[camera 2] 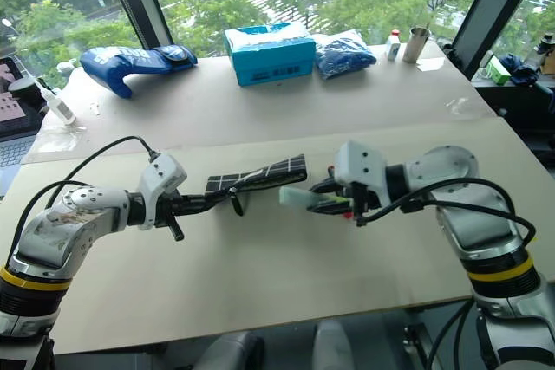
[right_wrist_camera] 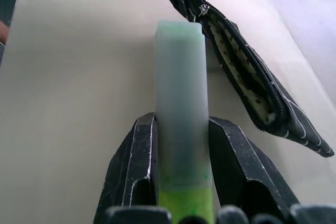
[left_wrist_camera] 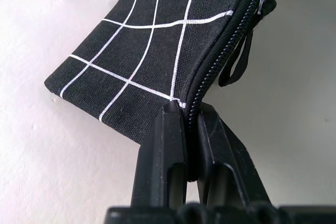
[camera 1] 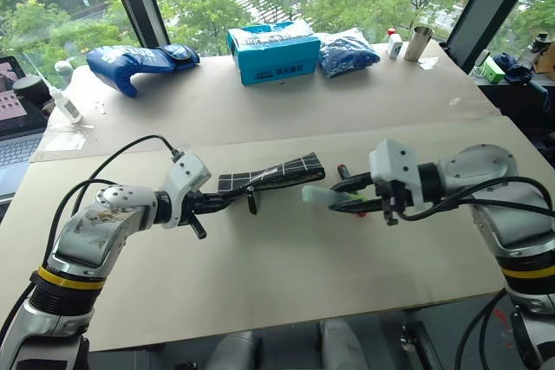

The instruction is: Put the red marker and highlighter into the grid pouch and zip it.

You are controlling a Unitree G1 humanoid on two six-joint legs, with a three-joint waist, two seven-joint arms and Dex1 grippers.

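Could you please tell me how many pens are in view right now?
2: the highlighter is clamped in the right gripper near the pouch; the red marker lies on the table behind that gripper, partly hidden.

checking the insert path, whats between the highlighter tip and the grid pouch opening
Nothing: in the left eye view only bare table separates the highlighter, held by the right gripper, from the grid pouch.
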